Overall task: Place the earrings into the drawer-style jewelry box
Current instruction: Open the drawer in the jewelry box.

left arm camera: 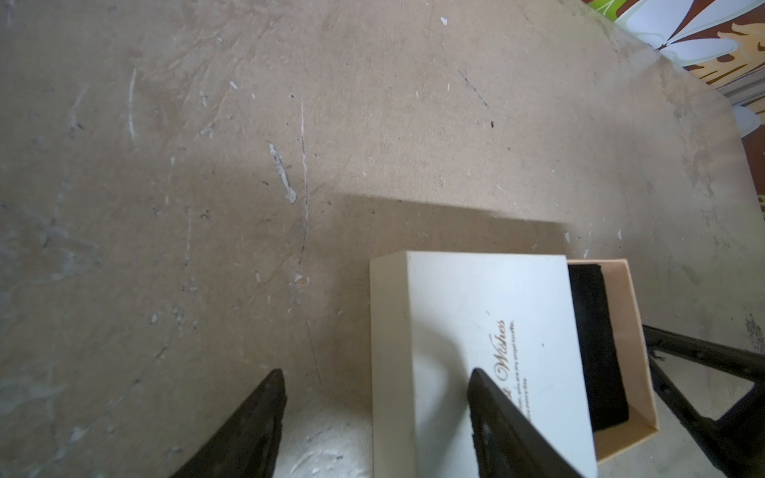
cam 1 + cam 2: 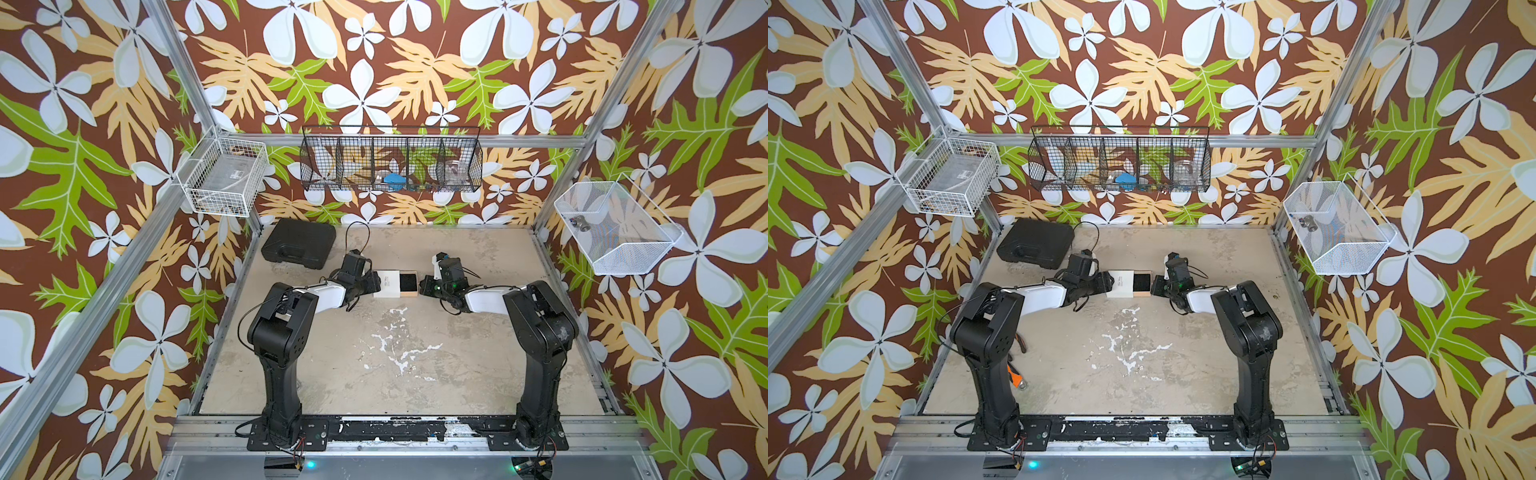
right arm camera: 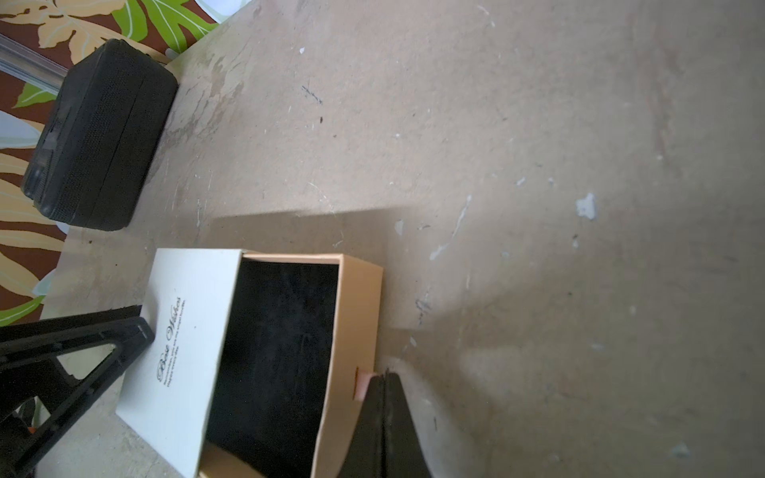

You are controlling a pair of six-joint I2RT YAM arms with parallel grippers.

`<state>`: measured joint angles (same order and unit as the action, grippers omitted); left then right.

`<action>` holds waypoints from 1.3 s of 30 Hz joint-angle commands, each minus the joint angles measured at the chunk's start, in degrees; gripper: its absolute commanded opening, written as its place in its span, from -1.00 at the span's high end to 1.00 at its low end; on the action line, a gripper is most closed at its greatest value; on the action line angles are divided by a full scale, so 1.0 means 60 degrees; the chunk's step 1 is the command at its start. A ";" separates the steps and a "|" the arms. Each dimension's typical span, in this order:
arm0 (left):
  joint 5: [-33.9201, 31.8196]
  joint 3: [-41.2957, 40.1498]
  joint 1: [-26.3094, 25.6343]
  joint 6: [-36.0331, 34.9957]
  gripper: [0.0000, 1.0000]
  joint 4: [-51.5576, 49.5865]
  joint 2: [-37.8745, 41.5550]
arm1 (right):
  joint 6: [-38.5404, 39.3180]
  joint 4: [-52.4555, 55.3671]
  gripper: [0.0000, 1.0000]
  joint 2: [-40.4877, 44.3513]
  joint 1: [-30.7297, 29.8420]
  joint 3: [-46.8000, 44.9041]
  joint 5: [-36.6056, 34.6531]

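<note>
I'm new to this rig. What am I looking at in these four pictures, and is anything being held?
Two robot arms stand at a table, each ending in a two-finger gripper. Both top views look down on everything; each wrist view rides on an arm. Lying there: a black case and the white jewelry box, its black-lined tray partly slid out. The right gripper is shut on the tray's pull tab. The left gripper is open, one finger over the box's white top. No earrings show.
</note>
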<state>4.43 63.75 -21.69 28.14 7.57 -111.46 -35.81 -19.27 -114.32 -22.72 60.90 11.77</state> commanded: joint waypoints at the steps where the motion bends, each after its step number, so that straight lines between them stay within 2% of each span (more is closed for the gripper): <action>1: 0.0018 -0.0015 0.0002 -0.0301 -0.40 -0.0427 -0.0021 | 0.0122 0.0042 1.00 0.0105 0.0074 -0.0057 -0.0252; 33: 0.0066 0.0087 -0.0002 -0.0383 -0.39 -0.0431 -0.0018 | 0.0206 -0.0115 1.00 0.0201 0.0282 -0.0238 0.0046; 37: 0.0097 0.0149 -0.0016 -0.0358 -0.55 -0.0477 0.0089 | 0.0205 0.0030 1.00 0.0299 0.0281 -0.0134 0.0115; 39: 0.0075 0.0244 -0.0013 -0.0325 -0.64 -0.0527 0.0189 | 0.0226 0.0185 0.81 0.0421 0.0286 -0.0136 0.0039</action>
<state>4.99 64.47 -21.71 26.72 5.93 -111.31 -35.11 -18.83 -112.86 -21.02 59.75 12.21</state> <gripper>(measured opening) 0.811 0.055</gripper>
